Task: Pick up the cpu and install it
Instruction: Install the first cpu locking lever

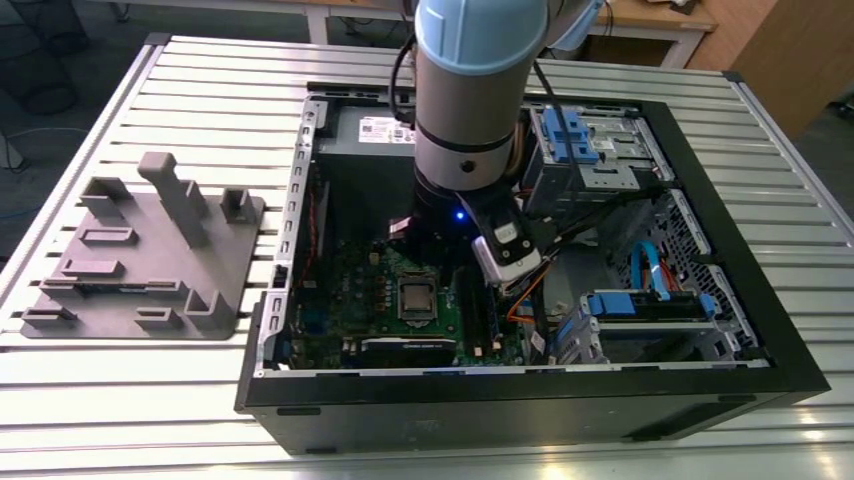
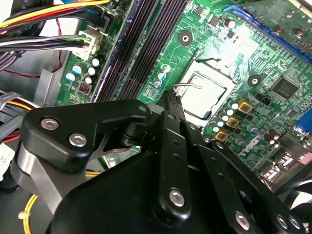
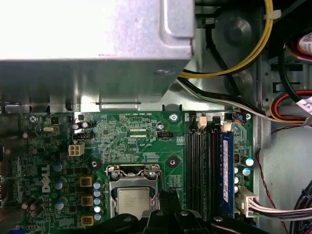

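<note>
You are working over a ribbed silver metal table (image 1: 160,410), on which lies an open black computer case (image 1: 747,380) with a grey plastic fixture block (image 1: 140,255) close beside it, toward the exterior view's left. Inside the case, the green motherboard (image 3: 131,141) fills the floor, and everything else is best placed from it: the silver power supply box (image 3: 92,44) sits just beside one edge, the long black memory slots (image 3: 202,170) run along another, and bundled coloured cables (image 3: 243,53) crowd past those. The small flat square cpu with its silvery-grey metal top (image 3: 134,202) already rests in the socket near the board's middle, with the metal frame lying flat around it. The black gripper (image 2: 170,105) hangs just above the chip's edge, its fingers drawn together and holding nothing. Judge the chip light, stiff and fragile underneath; take it by its thin rim only. Room is tight.
</note>
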### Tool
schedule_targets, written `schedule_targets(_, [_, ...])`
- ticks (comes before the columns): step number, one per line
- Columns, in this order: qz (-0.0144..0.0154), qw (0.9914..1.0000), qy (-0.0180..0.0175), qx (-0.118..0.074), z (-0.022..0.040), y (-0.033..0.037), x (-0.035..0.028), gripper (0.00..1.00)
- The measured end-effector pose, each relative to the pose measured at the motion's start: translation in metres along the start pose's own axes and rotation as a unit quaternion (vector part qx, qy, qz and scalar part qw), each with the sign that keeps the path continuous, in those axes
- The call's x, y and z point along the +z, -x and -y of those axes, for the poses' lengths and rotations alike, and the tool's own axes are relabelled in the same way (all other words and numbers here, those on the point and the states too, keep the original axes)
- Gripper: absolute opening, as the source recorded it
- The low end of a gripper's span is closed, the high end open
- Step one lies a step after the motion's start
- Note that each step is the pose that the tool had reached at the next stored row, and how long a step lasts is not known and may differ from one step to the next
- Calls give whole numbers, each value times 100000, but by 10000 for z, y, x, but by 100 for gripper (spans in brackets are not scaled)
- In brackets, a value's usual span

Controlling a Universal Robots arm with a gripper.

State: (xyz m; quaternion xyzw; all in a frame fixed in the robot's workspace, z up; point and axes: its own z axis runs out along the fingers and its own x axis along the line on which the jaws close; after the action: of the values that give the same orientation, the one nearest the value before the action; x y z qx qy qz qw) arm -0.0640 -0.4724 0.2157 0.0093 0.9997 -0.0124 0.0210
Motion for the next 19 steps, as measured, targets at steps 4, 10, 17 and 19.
schedule_targets(4, [11,99998,-63,-597,0,-2,31,11])
schedule_targets(10, [20,99996,-70,-901,1,-5,43,11])
schedule_targets(17, [23,99995,-7,-950,90,-4,47,11])
schedule_targets(19, [27,99995,-7,-982,110,-4,53,11])
